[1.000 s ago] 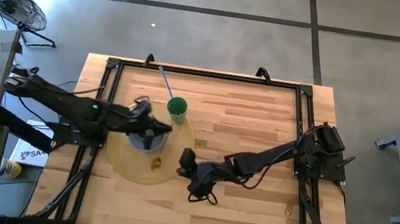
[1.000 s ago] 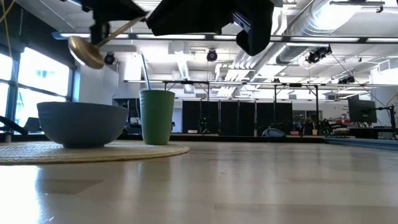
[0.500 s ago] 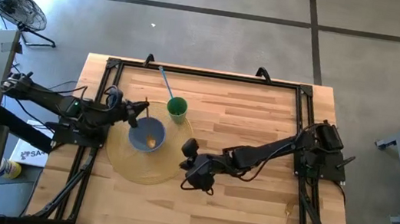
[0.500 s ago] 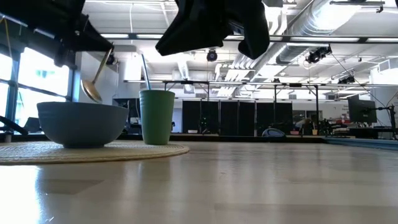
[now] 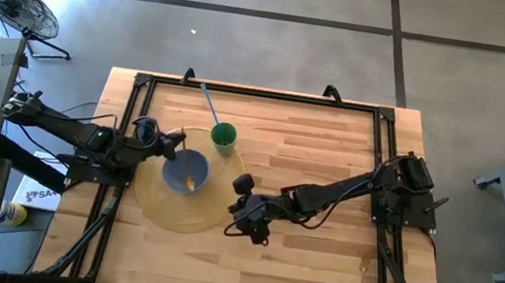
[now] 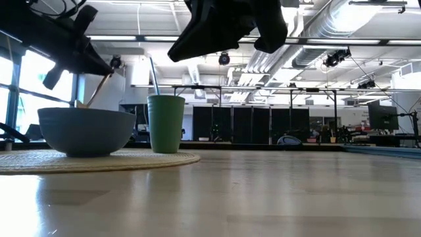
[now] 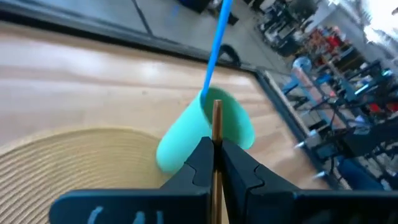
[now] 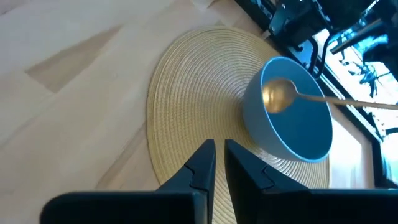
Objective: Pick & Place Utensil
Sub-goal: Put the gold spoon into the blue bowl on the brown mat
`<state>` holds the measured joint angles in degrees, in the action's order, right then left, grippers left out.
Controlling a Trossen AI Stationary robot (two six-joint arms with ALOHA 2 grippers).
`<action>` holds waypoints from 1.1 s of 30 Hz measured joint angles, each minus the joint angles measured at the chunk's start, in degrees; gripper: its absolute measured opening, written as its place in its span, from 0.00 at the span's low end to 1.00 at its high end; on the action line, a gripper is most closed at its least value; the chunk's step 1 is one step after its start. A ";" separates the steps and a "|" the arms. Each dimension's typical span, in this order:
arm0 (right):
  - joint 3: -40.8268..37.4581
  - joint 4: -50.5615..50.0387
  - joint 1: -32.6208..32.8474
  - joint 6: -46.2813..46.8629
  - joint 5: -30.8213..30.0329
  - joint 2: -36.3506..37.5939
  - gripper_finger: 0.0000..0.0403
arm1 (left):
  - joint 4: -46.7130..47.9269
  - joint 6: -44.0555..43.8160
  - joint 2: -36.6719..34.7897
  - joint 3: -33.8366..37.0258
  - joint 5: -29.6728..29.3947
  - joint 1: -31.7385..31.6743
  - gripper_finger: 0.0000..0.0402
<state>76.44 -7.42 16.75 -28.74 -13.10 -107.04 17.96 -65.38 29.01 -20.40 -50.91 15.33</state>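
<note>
One spoon [image 8: 278,94] in left gripper [image 5: 175,139], tip inside bowl [image 5: 186,171].

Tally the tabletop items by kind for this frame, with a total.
Bowl: 1, the blue bowl
Cup: 1, the green cup
Straw: 1, the blue straw in the cup
Spoon: 1, the gold spoon, bowl end inside the blue bowl
Placemat: 1, the woven placemat
Other utensil: 1, the thin gold utensil at the table's front right
Total: 6

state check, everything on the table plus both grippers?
spoon: head down in the bowl, handle held
bowl: upright on the placemat
cup: upright, blue straw in it
other thin gold utensil: lying at the table's front right
left gripper: shut on the spoon handle
right gripper: nearly closed, empty, beside the placemat
</note>
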 joint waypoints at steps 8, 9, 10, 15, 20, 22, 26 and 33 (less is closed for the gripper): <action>0.00 -0.07 0.00 2.70 0.02 0.00 0.07 | 7.54 -5.99 -1.44 0.00 1.61 -6.53 0.01; 0.00 -0.08 0.00 3.59 0.01 0.00 0.07 | 7.39 -5.74 -1.26 0.00 2.65 -7.51 0.01; 0.00 -0.21 0.00 4.53 0.00 0.00 0.07 | 7.04 -5.57 -0.92 0.00 3.67 -8.44 0.01; 0.00 -1.30 0.00 7.76 0.00 0.00 0.07 | 8.09 -5.49 0.95 -0.04 9.11 -11.22 0.01; 0.00 -1.36 0.00 7.97 0.00 0.00 0.07 | 8.14 -6.05 3.22 -0.04 9.30 -12.75 0.04; 0.00 -1.36 0.00 7.98 0.00 0.00 0.07 | 8.12 -6.08 3.94 -0.04 9.41 -12.84 0.04; 0.00 -1.36 0.00 8.38 0.00 0.00 0.07 | 8.10 -6.49 5.08 -0.04 9.04 -12.72 0.03; 0.00 -1.36 -0.02 8.40 0.00 0.00 0.07 | 8.14 -6.48 5.49 -0.04 8.51 -12.72 0.06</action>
<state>76.44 -8.78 16.73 -20.34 -13.10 -107.04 26.10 -71.86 34.50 -20.45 -42.40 2.61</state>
